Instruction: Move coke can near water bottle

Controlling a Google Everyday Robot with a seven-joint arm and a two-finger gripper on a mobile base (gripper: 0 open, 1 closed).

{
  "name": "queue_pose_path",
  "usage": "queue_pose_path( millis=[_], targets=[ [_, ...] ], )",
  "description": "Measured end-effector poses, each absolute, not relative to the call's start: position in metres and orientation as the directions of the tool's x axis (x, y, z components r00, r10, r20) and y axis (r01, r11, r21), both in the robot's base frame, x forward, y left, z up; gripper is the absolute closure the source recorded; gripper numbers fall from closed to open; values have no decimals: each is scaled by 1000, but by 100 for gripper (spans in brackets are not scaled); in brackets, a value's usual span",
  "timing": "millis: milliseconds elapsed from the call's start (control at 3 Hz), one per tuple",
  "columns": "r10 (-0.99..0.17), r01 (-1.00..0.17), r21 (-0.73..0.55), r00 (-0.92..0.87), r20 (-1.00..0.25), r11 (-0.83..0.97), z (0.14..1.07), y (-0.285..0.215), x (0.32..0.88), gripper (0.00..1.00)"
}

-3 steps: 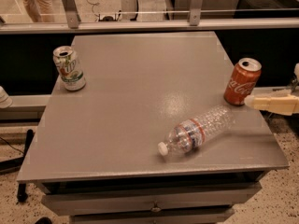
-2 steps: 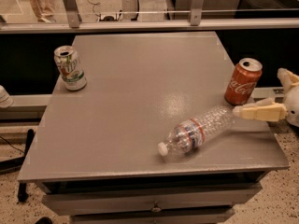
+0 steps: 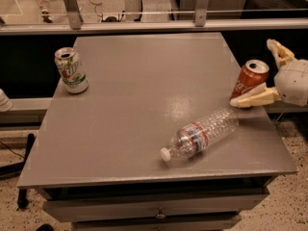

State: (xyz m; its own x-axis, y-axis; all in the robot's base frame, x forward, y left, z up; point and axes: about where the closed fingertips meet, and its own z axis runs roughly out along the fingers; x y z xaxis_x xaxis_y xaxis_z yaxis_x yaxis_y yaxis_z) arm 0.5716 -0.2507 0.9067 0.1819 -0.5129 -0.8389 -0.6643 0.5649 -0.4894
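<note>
The coke can [image 3: 249, 79] was red-orange with white script and a silver top. The gripper [image 3: 252, 73], at the grey bench's [image 3: 144, 81] right edge, had cream fingers [image 3: 255, 97]. The water bottle [image 3: 202, 134] was clear, white-capped, red-and-blue banded. The soda can [image 3: 71, 71] was white and green.

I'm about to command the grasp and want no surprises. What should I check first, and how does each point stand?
1. Gripper open, at the table's right edge: ok.
2. Coke can upright, between the two fingers: ok; whether a finger touches it: cannot tell.
3. Can gripped: not ok, the jaws stand wide apart.
4. Bottle lying on its side, cap toward the front edge, apart from the can: ok.
5. Bare table between can and bottle: ok.
6. Green can at the far left, out of the way: ok.
</note>
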Motion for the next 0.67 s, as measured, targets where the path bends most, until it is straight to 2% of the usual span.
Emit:
queue_pose_path(
  millis=[333, 667],
  targets=[
    [-583, -624, -628, 318, -748, 465, 945, -246, 585, 0],
    [-626, -591, -688, 360, -692, 421, 967, -248, 589, 0]
  ],
)
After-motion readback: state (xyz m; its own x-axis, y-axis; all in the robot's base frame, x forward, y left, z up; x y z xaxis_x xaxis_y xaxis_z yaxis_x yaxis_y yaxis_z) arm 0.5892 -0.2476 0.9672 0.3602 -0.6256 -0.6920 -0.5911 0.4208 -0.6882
